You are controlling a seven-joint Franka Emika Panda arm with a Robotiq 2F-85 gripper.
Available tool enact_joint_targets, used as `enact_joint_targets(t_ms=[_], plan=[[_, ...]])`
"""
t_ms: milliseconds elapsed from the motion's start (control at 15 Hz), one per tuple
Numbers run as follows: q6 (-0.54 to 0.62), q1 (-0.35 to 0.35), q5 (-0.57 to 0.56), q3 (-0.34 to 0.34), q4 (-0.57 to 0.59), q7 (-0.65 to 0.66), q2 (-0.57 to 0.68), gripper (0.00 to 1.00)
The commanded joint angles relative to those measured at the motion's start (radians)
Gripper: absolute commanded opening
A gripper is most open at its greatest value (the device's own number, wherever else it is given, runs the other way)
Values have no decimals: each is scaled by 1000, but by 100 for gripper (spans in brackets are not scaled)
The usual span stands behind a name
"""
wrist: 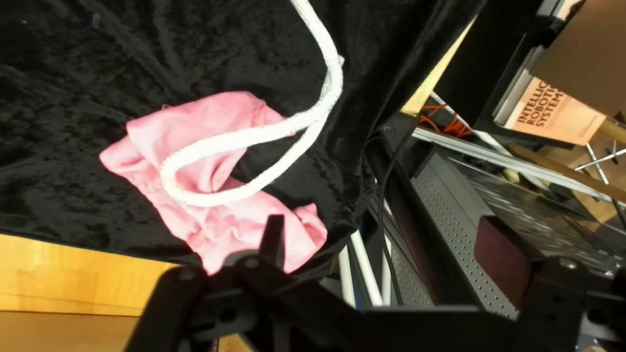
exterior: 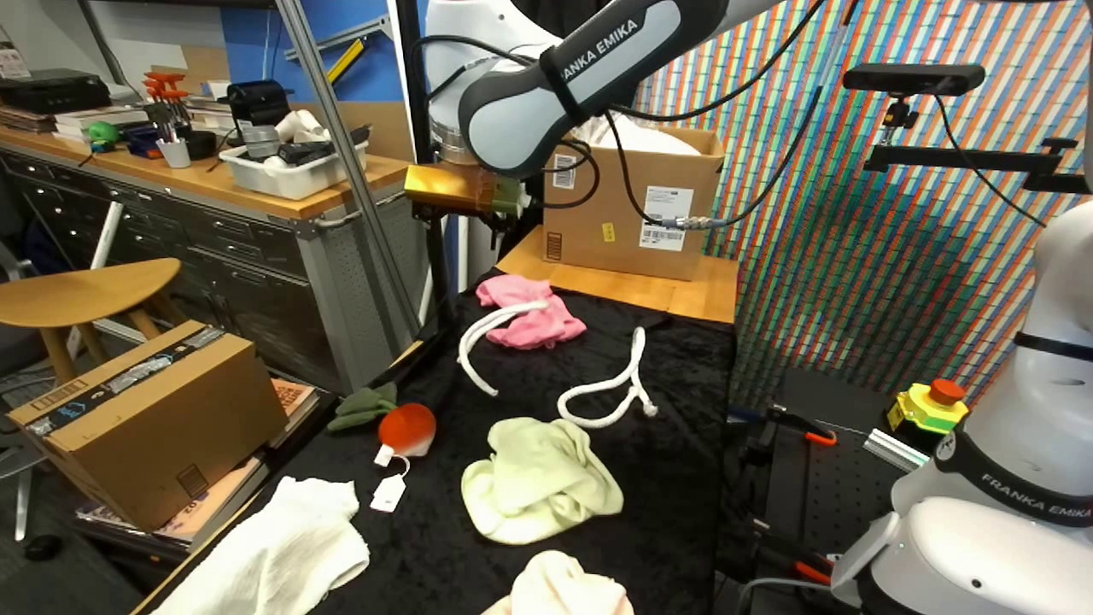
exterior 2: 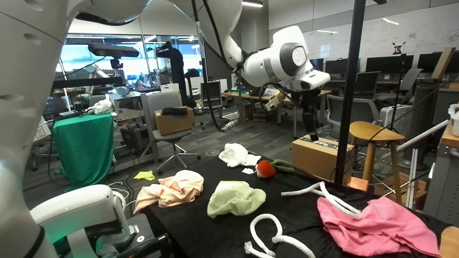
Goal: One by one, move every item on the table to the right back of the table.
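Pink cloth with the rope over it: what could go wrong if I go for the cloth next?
Snagging: the rope lies looped across the pink cloth, so one pinch might lift both.

Falling: the cloth's corner is near the edge of the table, so a nudge that way could send it over.

Collision: in the wrist view the black post shows within the open gripper's span; descending there might clip it, though depth is unclear.
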Motion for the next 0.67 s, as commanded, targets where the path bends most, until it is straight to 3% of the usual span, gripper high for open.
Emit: enact_joint_targets(t_ms=[0,133,600], plan=[[37,-4,-8,36,-219,-106,-152,100],[54,-6,-2,60,-330,-166,-217,100],[123,-19,7,110,-678,-179,-390,100]])
